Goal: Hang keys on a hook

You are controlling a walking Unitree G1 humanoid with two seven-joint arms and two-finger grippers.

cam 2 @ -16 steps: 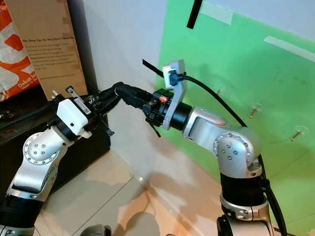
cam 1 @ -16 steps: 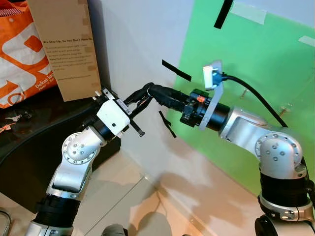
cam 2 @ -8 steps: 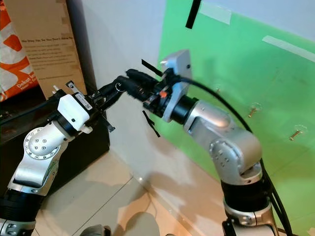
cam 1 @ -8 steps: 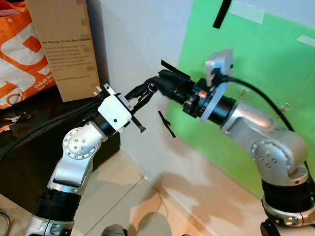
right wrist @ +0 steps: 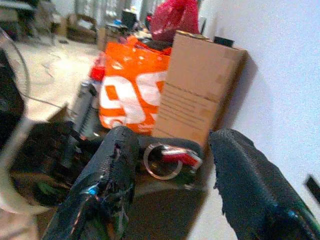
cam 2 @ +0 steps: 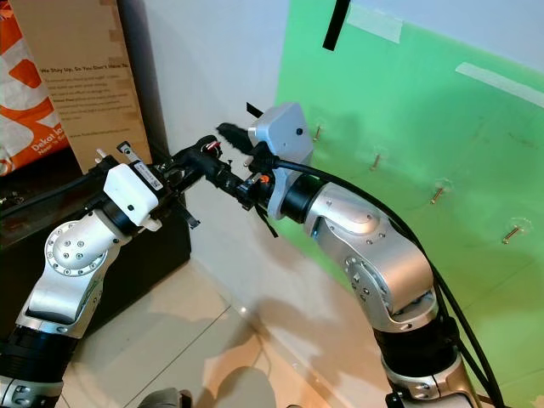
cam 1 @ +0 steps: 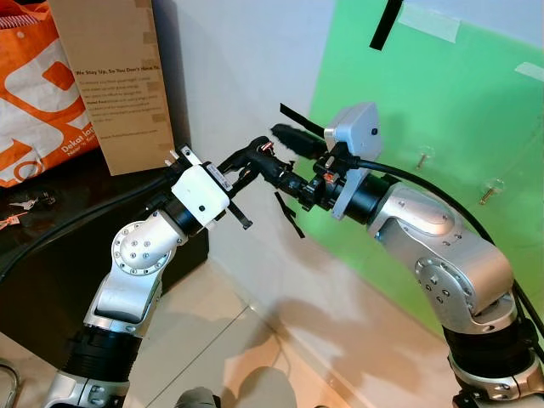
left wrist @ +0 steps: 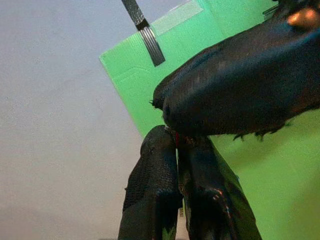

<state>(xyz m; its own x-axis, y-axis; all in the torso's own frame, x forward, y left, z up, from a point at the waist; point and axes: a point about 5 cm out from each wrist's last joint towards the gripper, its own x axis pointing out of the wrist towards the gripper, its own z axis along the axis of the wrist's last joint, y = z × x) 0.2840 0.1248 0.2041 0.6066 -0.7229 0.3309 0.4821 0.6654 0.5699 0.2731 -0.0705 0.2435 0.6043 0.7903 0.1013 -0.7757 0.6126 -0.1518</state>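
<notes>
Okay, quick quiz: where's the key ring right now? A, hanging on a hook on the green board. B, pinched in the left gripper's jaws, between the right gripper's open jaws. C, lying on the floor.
B: the right wrist view shows the key ring pinched at the tip of the left gripper, between the spread fingers of the right gripper.

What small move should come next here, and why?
Probably close the right gripper on the key ring: its fingers stand open on either side of the ring, which the shut left gripper holds out, short of the hooks on the green board.
</notes>
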